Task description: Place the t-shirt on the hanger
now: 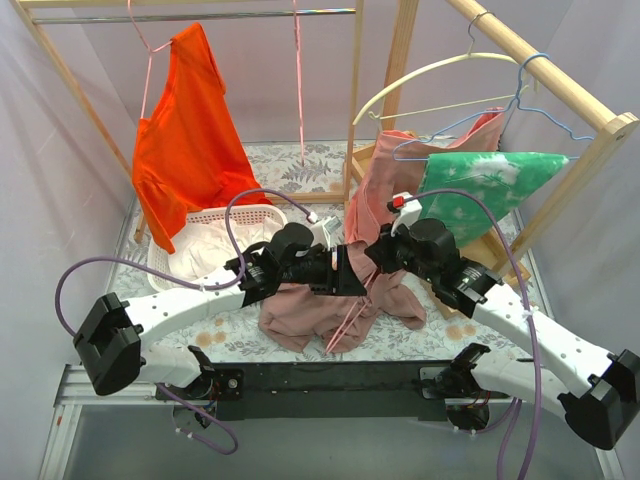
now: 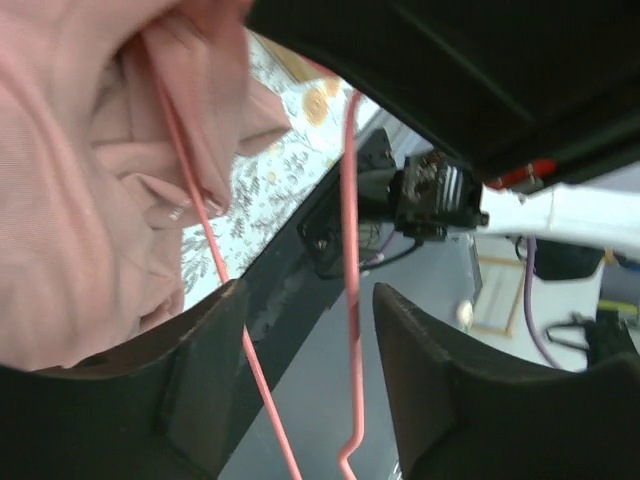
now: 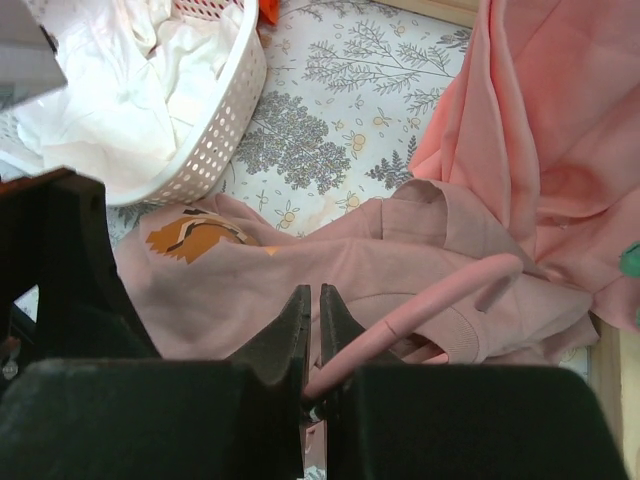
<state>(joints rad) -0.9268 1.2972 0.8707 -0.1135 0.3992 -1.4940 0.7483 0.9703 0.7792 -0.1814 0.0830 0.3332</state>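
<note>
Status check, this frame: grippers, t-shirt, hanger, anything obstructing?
Right gripper shut on hanger. Left gripper open around its wire. T-shirt crumpled on table. Salmon shirt close beside.

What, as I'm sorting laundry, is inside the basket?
Crumpled white cloth fills the basket; anything beneath it is covered.

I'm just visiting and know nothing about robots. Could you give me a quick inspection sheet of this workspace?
Surface: floral tablecloth, partly covered by clothes.
Job's things: mauve t-shirt crumpled at centre; pink hanger lying partly in its folds.
Clutter: white basket of white cloth; orange shirt, salmon shirt and green cloth hanging; cream hanger; light-blue hanger.
Grippers: left gripper open around the hanger's wire; right gripper shut on the hanger.
Cables: purple cables looping off both arms.
Surroundings: wooden rack, white curtains.
</note>
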